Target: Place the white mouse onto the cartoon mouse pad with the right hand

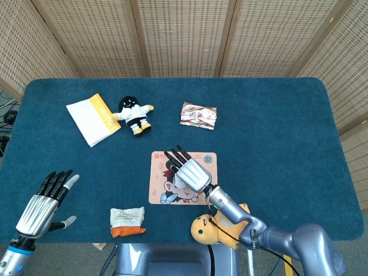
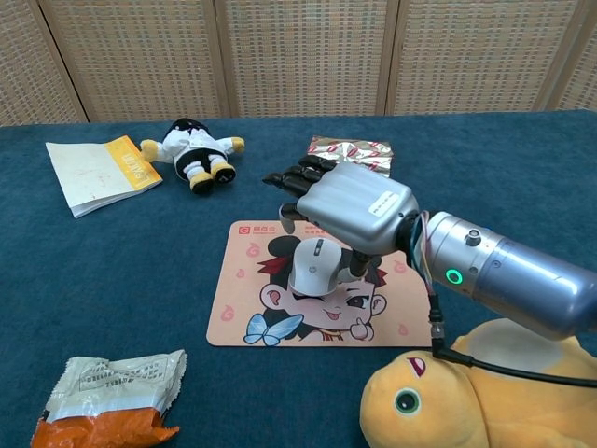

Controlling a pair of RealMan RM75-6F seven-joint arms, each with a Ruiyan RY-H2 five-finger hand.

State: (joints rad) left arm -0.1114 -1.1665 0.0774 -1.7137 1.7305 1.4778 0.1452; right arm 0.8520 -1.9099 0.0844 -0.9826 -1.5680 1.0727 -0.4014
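Note:
The white mouse point(image 2: 312, 266) lies flat on the cartoon mouse pad point(image 2: 244, 308), over the drawn face, with its scroll wheel showing. My right hand point(image 2: 347, 205) hovers just above and behind it, fingers stretched forward and off the mouse. The thumb stands by the mouse's right side; whether it touches I cannot tell. In the head view the right hand point(image 1: 192, 172) covers most of the mouse over the pad point(image 1: 158, 192). My left hand point(image 1: 43, 204) is open near the table's front left edge, holding nothing.
A yellow plush toy point(image 2: 466, 392) lies right under my right forearm at the front edge. A snack packet point(image 2: 107, 392) sits front left. At the back are a booklet point(image 2: 98, 168), a small doll point(image 2: 194, 147) and a foil packet point(image 2: 350, 149).

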